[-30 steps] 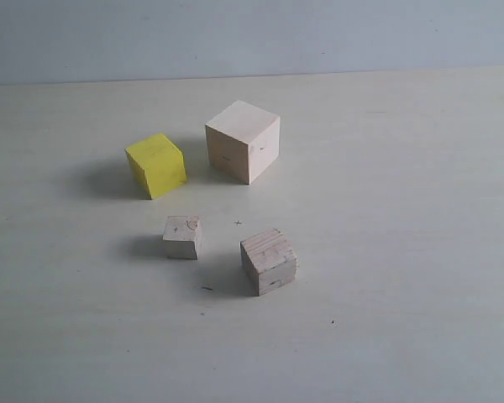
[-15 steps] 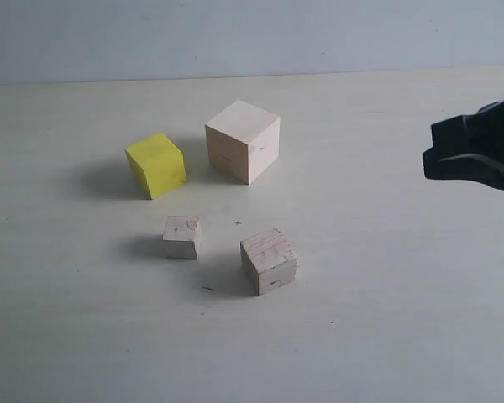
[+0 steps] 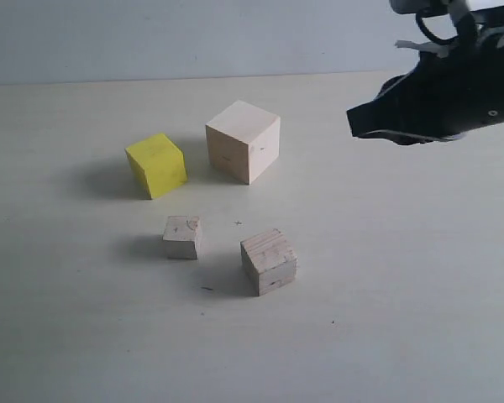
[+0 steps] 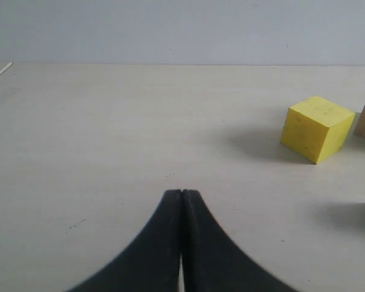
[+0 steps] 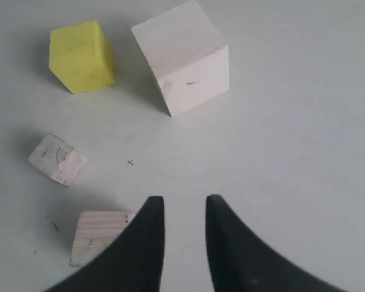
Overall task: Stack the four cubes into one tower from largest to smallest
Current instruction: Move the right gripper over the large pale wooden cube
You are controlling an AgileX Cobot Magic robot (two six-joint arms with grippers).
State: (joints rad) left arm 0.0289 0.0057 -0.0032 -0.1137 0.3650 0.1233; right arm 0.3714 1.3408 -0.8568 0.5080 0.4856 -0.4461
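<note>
The yellow cube [image 3: 156, 164] looks light, rigid and flat-faced, so it is best pinched across two opposite sides at mid-height. It stands just beside the largest pale cube [image 3: 243, 141], while the right gripper [image 5: 185, 202] hangs raised on that cube's other side, jaws slightly parted and empty. The left gripper [image 4: 181, 194] hangs to the left of the yellow cube, jaws pressed together on nothing.

- We see a pale table [image 3: 403, 277] w/ a plain grey-blue wall [image 3: 193, 38] behind it.
- Small cross mark [image 3: 238, 222] on the tabletop, approx mid-scene.
- We also spot a dark speck [image 3: 333, 321] nr the front.
</note>
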